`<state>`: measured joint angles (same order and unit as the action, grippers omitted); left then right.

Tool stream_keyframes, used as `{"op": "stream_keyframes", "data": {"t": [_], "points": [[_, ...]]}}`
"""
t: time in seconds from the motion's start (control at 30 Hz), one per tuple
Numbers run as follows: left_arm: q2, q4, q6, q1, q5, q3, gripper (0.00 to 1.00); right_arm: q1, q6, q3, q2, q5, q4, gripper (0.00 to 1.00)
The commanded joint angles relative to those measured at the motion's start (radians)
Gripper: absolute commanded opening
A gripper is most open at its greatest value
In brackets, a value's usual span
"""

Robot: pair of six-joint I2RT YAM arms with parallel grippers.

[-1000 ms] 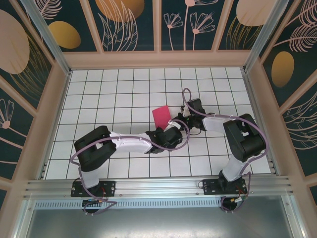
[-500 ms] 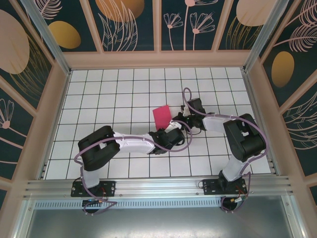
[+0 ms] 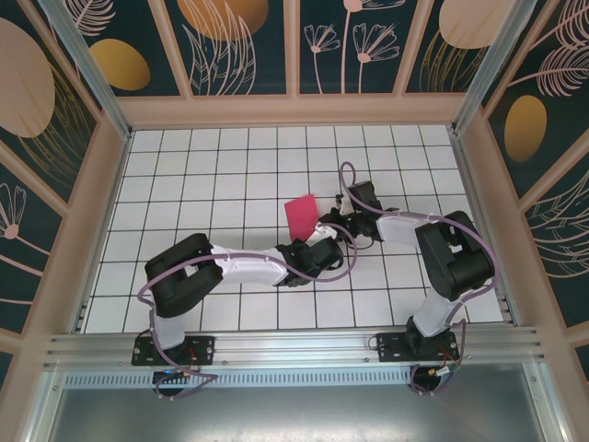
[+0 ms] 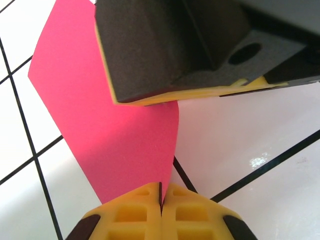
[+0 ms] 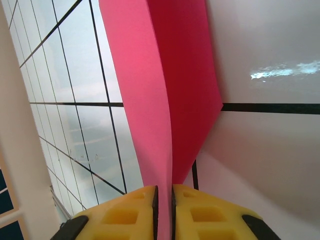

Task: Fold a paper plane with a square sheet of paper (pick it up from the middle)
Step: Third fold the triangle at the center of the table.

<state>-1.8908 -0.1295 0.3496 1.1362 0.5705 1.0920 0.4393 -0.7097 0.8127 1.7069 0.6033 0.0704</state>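
Observation:
The magenta-pink sheet of paper (image 3: 299, 217) stands folded and half upright on the tiled floor near the middle. My left gripper (image 3: 324, 234) comes at its near right corner, and in the left wrist view the left gripper (image 4: 161, 192) is shut on the lower tip of the paper (image 4: 115, 135). My right gripper (image 3: 339, 224) meets the sheet's right edge; one of its fingers (image 4: 165, 50) lies across the sheet. In the right wrist view the right gripper (image 5: 163, 192) has its jaws a narrow gap apart, with the folded paper (image 5: 165, 75) running between them.
White tiled floor (image 3: 221, 175) with black grid lines lies under the arms. Wooden-framed walls (image 3: 101, 203) close it in on three sides, and a metal rail (image 3: 294, 348) runs along the near edge by the arm bases.
My left gripper has shut on the paper's corner. My right gripper's jaws have parted slightly. The paper and both arms have hardly shifted.

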Motion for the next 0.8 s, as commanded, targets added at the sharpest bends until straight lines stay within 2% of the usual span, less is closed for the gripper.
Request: {"op": "stream_keyframes", "data": {"t": [0.0,0.1,0.27,0.43,0.57,0.77], "points": [[0.046,0.051,0.015,-0.006,-0.062,-0.028,0.0,-0.012,0.025,0.019,-0.054,0.005,-0.019,0.26],[0.094,0.098,0.029,-0.018,-0.15,-0.061,0.0,-0.033,0.044,0.01,-0.109,-0.012,-0.043,0.36],[0.213,0.191,0.092,-0.066,-0.336,-0.144,0.0,-0.092,0.079,-0.029,-0.212,-0.05,-0.107,0.4],[0.265,0.277,0.14,-0.111,-0.511,-0.217,0.0,-0.134,0.102,-0.08,-0.294,-0.057,-0.141,0.4],[0.259,0.343,0.163,-0.133,-0.599,-0.254,0.0,-0.135,0.097,-0.111,-0.334,-0.027,-0.123,0.4],[0.229,0.424,0.198,-0.17,-0.696,-0.298,0.0,-0.11,0.089,-0.126,-0.328,-0.005,-0.094,0.31]]}}
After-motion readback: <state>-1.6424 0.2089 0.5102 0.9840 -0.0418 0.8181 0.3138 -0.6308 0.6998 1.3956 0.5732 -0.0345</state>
